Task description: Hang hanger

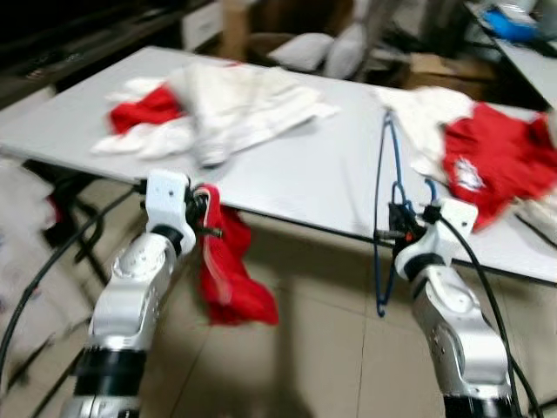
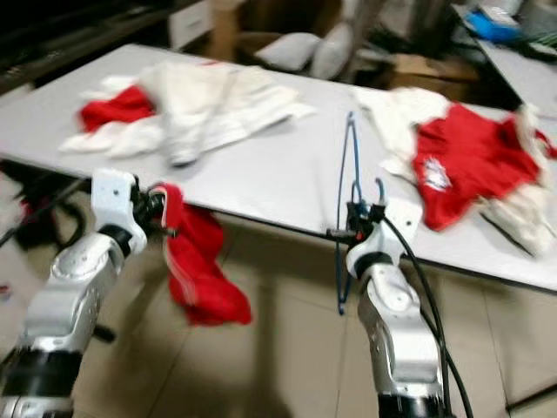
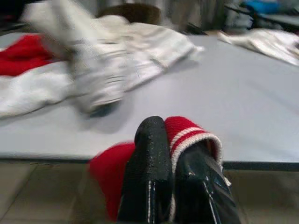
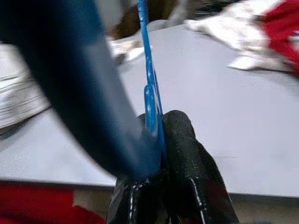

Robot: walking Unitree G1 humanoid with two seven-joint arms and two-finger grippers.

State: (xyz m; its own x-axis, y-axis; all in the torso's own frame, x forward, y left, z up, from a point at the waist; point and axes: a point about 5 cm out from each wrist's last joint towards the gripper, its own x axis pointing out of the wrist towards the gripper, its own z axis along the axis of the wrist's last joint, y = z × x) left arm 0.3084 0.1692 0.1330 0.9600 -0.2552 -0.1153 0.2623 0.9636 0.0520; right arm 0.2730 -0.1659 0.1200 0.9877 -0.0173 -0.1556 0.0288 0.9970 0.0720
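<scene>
The right gripper (image 1: 402, 228) is clamped on the blue hanger (image 1: 388, 174), held upright at the table's (image 1: 331, 174) near edge. The left gripper (image 1: 205, 218) pinches a red garment (image 1: 228, 279) dangling below that edge. With so thin a grip, the hanger could twist or slip; the garment could drop.

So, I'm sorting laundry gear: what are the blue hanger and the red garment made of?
Blue hanger, in the right claw: thin, looks like coated wire or plastic. Red garment, in the left claw: soft knit fabric, limp, with a ribbed striped cuff.
</scene>
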